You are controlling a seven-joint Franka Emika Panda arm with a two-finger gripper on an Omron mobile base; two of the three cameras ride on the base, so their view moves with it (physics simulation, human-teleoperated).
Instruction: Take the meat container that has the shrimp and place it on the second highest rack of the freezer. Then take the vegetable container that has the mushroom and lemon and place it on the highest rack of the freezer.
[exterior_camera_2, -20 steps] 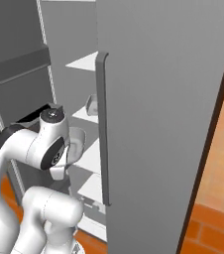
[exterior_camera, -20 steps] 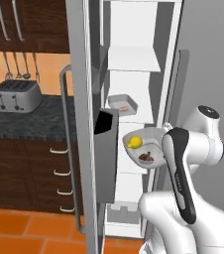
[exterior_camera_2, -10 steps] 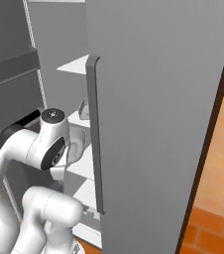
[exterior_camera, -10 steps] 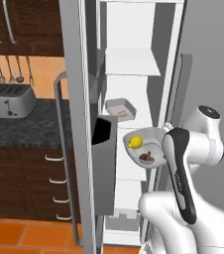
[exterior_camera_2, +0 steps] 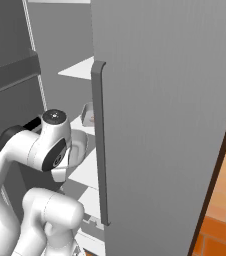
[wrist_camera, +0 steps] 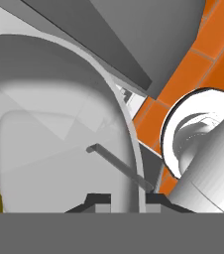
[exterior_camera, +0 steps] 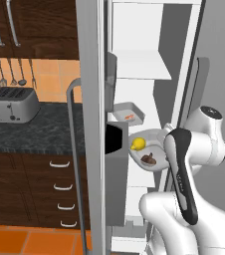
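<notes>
Dark wooden cabinets (exterior_camera: 35,22), speckled counter (exterior_camera: 30,132) with toaster (exterior_camera: 11,104), orange-tiled floor (exterior_camera_2: 220,220).

Shrimp (exterior_camera: 129,117) tray on freezer (exterior_camera: 149,64) shelf, lemon (exterior_camera: 138,144), mushroom (exterior_camera: 148,160) in bowl

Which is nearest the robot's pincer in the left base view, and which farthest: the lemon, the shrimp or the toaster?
The pincer grips the rim of the round container.
1. Lemon, in that container.
2. Shrimp, in the tray one shelf higher, further in.
3. Toaster, on the dark counter far left.
</notes>
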